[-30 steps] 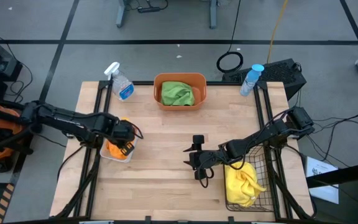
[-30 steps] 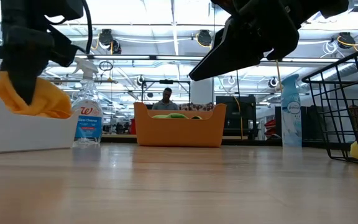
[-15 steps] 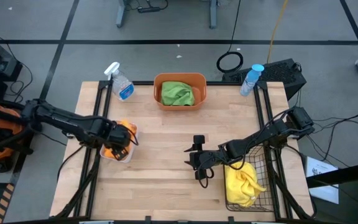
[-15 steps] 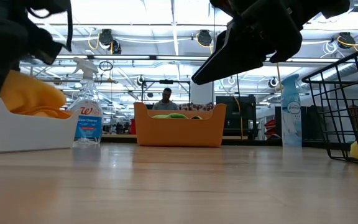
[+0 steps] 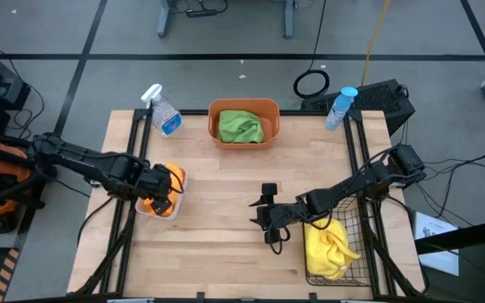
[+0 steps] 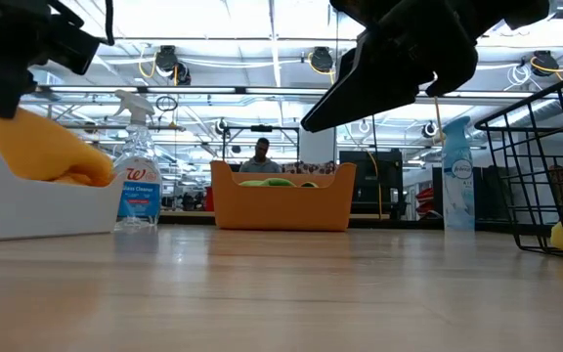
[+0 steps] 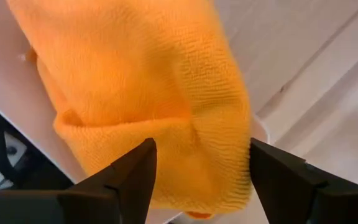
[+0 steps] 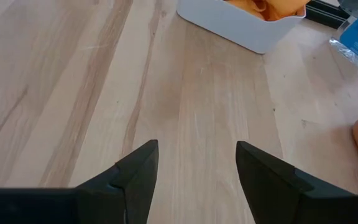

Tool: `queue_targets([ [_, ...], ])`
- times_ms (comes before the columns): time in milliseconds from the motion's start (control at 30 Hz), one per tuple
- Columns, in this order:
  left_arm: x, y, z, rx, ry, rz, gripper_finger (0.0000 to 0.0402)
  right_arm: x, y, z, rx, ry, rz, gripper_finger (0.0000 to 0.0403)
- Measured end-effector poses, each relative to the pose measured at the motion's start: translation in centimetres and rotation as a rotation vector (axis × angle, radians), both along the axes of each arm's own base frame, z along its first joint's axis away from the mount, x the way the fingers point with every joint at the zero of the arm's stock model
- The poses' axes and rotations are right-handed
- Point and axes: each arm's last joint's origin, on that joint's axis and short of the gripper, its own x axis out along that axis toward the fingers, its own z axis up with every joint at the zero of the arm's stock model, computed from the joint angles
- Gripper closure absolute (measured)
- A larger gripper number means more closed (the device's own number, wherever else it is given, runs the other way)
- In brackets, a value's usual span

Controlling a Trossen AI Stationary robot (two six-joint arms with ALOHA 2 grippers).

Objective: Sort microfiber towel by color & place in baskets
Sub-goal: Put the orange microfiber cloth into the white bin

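Towels look fully sorted at this moment: orange towel (image 5: 160, 202) in the white bin (image 5: 175, 182) at mid-left of the overhead frame, green towel (image 5: 240, 126) in the orange tub (image 5: 244, 107) at top centre, yellow towel (image 5: 327, 245) in the black wire basket (image 5: 354, 220) at lower right. Left gripper (image 5: 163, 183) hangs directly over the white bin, fingers spread apart with nothing between them; in its wrist view the orange cloth lies just beyond the fingertips, loose in the bin. Right gripper (image 5: 269, 220) hovers over bare table (image 5: 217, 252) at centre frame, just left of the wire basket, fingers apart and empty. Key relation: orange towel sits straight below the left gripper, inside the bin, so the only clean exit is up and back toward frame left. No towel seen lying on the open wood. Judgement: task is at or near its end; remaining move is likely clearing both arms. Risk: a fingertip snagging the cloth and dragging it over the bin rim.
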Motion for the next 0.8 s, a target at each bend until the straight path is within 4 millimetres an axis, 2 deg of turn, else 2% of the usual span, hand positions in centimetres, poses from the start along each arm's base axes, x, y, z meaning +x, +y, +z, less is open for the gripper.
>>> queue_targets([
  [200,0.7,0.0,0.2,0.033,-0.08,0.009,0.0155,0.0,0.0,0.0,0.004,0.001,0.004,0.0195],
  [367,0.4,0.0,0.6,0.007,-0.059,-0.015,0.0155,0.0,0.0,0.0,0.009,0.002,0.0,0.0195],
  [600,1.0,0.1,1.6,0.127,-0.168,-0.046,0.0158,0.0,0.0,0.0,0.009,0.001,0.0,0.0195],
  [667,1.2,-0.1,1.1,0.139,-0.192,-0.091,0.0171,0.0,0.0,0.0,0.009,0.001,0.0,0.0195],
  [800,0.6,0.0,-0.5,0.185,-0.083,-0.077,0.0225,0.0,0.0,0.0,0.008,0.003,0.0,0.0195],
])
